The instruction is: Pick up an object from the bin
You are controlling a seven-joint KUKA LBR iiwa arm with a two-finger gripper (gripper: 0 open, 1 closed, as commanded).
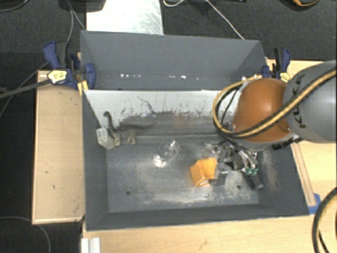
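My gripper [225, 163] is low over the right half of the bin floor, mostly hidden under the arm's orange cover. Right against its left side lies a small orange block [202, 172], tilted, its right end tucked under the gripper. I cannot tell whether the block is held. One of the gripper's dark fingers shows on its right side, near the bin's right wall. A clear, see-through cup [166, 153] lies on its side in the middle of the floor, well left of the gripper.
A grey toy animal with a long curved neck or tail is at the back left of the floor. The arm and its looped cables cover the bin's right back corner. The front left of the floor is bare grey metal.
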